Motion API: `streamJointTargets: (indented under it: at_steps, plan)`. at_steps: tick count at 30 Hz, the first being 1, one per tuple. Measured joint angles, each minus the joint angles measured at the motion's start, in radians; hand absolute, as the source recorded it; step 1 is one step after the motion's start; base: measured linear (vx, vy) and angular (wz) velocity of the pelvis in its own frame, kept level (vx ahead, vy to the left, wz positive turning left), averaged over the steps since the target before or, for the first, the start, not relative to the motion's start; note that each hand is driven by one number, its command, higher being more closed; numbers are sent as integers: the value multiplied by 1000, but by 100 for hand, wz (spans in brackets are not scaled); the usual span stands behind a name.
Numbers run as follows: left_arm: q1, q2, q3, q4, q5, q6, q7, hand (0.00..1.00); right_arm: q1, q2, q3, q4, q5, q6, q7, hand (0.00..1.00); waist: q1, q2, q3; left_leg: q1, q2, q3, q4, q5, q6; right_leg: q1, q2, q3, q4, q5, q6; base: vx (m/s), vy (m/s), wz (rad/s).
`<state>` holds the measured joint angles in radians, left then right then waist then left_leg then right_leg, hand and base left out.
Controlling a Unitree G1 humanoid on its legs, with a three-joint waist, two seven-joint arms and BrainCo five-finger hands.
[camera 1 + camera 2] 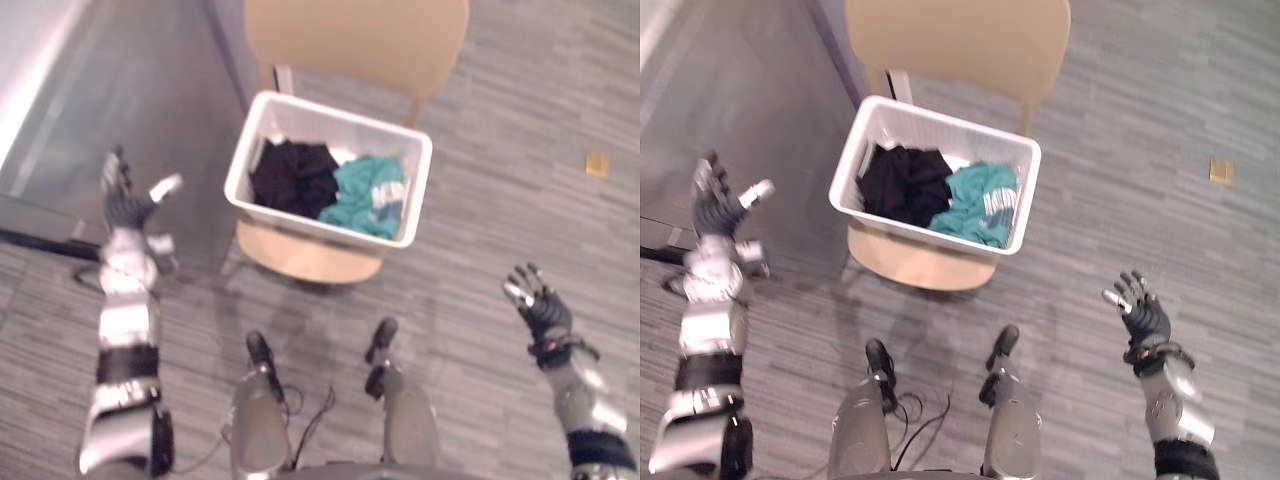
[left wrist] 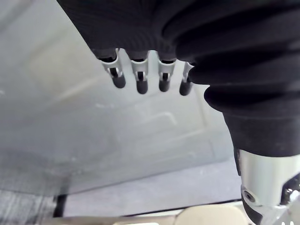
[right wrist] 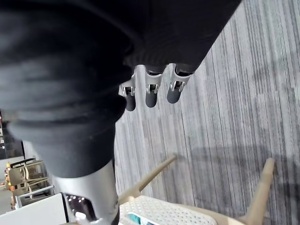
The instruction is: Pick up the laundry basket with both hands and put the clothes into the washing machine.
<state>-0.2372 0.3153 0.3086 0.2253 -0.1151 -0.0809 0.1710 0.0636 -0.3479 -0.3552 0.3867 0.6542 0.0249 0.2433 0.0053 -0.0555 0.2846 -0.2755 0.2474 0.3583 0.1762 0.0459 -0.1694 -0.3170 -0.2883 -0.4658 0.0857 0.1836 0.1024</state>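
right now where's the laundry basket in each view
left eye view: laundry basket upper centre, on the beige chair.
right eye view: basket upper centre, slightly leftward.
left wrist view: cannot make it out.
right wrist view: white perforated rim by the chair legs.
shared landmark: the chair.

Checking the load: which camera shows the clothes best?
The left eye view: black and teal clothes lie open to it in the basket. The right eye matches; the right wrist view catches a teal scrap.
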Motion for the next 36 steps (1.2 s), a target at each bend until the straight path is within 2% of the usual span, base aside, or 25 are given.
streamJointTargets:
  at_steps: [4,6,9,11,13,15,19,21,22,23,25,28,29,30,31,32,33,34,35,36]
  plan:
    - [210,-158,-15,44,-32,-17,-38,0,66,127,-1,84,-117,-18,-2,0,4,37,-84,88,-40,-9,-40,-8,12,83,-32,-9,-8,-13,20,67,91,17]
    - [287,-220,-54,184,-33,-16,-60,0,74,198,-5,225,-234,-20,-28,0,-1,54,-121,143,-54,-20,-67,-9,13,159,-31,-29,-59,-3,33,27,52,18]
    - [332,-273,-68,432,-49,-8,-63,0,70,243,-36,436,-256,-22,-78,0,1,60,-164,203,-64,-2,-103,-15,10,212,-25,-24,-106,4,40,20,22,-8]
    - [336,-288,-63,592,-55,0,-63,0,69,251,-47,553,-256,-24,-97,0,-1,60,-177,239,-68,11,-118,-17,8,235,-22,-16,-116,5,40,16,10,-19]
    - [336,-299,-48,765,-74,31,-64,0,61,263,-100,693,-262,-20,-124,0,-6,60,-188,296,-74,33,-144,-20,4,268,-19,6,-127,6,43,28,13,-27]
    - [336,-297,10,837,-88,46,-73,0,59,273,-145,769,-274,-16,-134,0,-18,60,-193,334,-73,41,-152,-24,-2,303,-14,8,-144,7,45,27,7,-18]
    - [346,-297,54,869,-88,78,-121,0,85,278,-191,799,-368,6,-139,0,-25,61,-227,373,-74,53,-169,-29,-9,341,-5,16,-164,12,49,15,-2,-10]
    - [346,-299,54,874,-91,78,-131,0,82,276,-189,800,-371,5,-140,0,-33,58,-234,387,-71,49,-161,-31,-9,365,-2,15,-172,12,49,9,0,4]
    - [346,-300,54,874,-91,77,-135,0,79,276,-185,800,-371,4,-140,0,-37,67,-239,391,-65,42,-137,-40,-6,385,-1,9,-172,10,51,14,-4,12]
    - [349,-301,53,874,-106,75,-135,0,75,276,-181,800,-369,2,-141,0,-40,60,-234,388,-54,33,-108,-55,-3,399,3,3,-168,5,52,15,-13,17]
    - [352,-301,44,874,-121,73,-135,0,62,276,-168,800,-369,1,-143,0,-41,71,-236,378,-29,12,-48,-82,4,419,13,-9,-145,-16,53,4,-26,22]
    - [352,-299,-7,860,-161,66,-126,0,46,260,-83,799,-385,-1,-154,0,-44,86,-226,304,3,-71,9,-94,11,417,29,-76,-106,-54,48,-34,-60,63]
    - [351,-296,-34,842,-182,62,-121,0,42,252,-54,800,-393,-3,-160,0,-46,102,-224,265,0,-117,2,-68,23,412,28,-122,-87,-70,45,-50,-69,89]
    - [351,-296,-34,836,-188,60,-121,0,41,250,-51,802,-394,-4,-160,0,-45,102,-224,258,0,-127,-4,-59,23,407,25,-133,-77,-76,46,-65,-60,127]
    - [351,-304,-43,811,-202,46,-116,0,27,234,-27,808,-403,-6,-166,0,-43,111,-217,207,-12,-181,-53,-9,52,364,7,-193,-5,-118,41,-53,-41,106]
    - [352,-307,-43,803,-207,45,-112,0,17,229,-27,808,-406,-8,-172,0,-43,115,-213,193,-21,-201,-78,13,79,349,-3,-214,23,-134,37,-79,-52,139]
    - [351,-311,-40,802,-207,42,-103,0,-3,215,-31,808,-413,-15,-180,0,-40,122,-202,179,-32,-217,-127,45,160,318,-20,-237,80,-164,25,-56,-39,96]
    - [352,-314,-32,803,-206,42,-102,0,-14,203,-34,808,-414,-19,-181,0,-36,125,-188,175,-35,-201,-158,19,228,309,-33,-256,106,-174,14,-111,-47,101]
    - [365,-315,-20,803,-205,41,-100,0,-28,194,-44,804,-421,-23,-182,0,-33,119,-174,184,-39,-159,-208,-71,242,311,-49,-294,80,-163,-12,-89,15,85]
    - [363,-313,8,806,-210,38,-100,0,-48,202,-69,804,-420,-30,-184,0,-23,109,-165,141,-31,-131,-83,-92,217,299,-79,-336,75,-147,-26,-103,12,64]
